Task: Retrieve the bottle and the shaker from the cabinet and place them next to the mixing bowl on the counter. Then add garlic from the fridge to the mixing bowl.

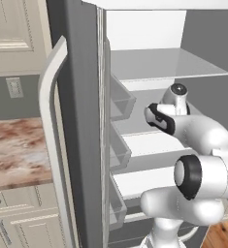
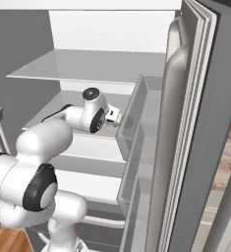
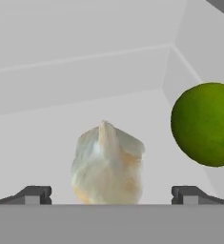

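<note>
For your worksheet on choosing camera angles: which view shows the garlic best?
The hand view: the garlic sits close and whole, centred between the open gripper fingertips, beside a green fruit. In the left base view, the arm hides it; in the right one, it is tiny and partly covered by the gripper.

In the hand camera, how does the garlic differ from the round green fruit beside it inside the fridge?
The garlic is whitish with tan patches and lumpy, rising to a point; the green fruit is dark green, smooth and round. The garlic sits centred between the open claw's fingertips, while the green fruit lies off to one side, outside them, partly cut off by the picture edge. The green fruit looks somewhat larger in the hand view. Both rest on the same white fridge shelf.
</note>
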### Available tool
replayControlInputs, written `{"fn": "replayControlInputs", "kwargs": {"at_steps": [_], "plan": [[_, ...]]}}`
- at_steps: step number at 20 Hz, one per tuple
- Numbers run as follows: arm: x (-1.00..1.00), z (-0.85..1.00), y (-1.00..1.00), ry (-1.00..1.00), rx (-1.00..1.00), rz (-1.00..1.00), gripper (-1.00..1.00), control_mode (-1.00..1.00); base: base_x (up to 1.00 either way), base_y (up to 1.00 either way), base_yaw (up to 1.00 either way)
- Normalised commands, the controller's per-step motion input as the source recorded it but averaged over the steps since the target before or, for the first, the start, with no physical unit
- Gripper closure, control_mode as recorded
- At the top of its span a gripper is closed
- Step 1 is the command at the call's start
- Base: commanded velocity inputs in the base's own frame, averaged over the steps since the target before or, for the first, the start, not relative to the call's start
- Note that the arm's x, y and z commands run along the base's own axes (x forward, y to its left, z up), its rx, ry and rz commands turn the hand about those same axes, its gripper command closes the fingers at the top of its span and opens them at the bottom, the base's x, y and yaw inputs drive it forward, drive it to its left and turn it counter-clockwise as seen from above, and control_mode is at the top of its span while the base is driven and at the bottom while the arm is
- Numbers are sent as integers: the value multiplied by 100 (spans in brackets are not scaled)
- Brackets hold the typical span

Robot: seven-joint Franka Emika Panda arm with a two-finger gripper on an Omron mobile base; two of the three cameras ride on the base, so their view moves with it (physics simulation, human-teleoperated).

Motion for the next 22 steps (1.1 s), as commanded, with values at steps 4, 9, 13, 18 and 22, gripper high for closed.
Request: {"fn": "replayControlInputs", "kwargs": {"at_steps": [4, 9, 13, 18, 22], "plan": [[6, -9, 0, 1, 0, 0, -100, -100, 0, 0, 0], [6, -14, 0, 0, 0, 0, -100, -100, 0, 0, 0], [16, -10, 0, 0, 0, 0, -100, -100, 0, 0, 0], [16, 0, 0, 0, 0, 0, -100, -100, 0, 0, 0], [4, 0, 0, 0, 0, 0, -100, -100, 0, 0, 0]]}}
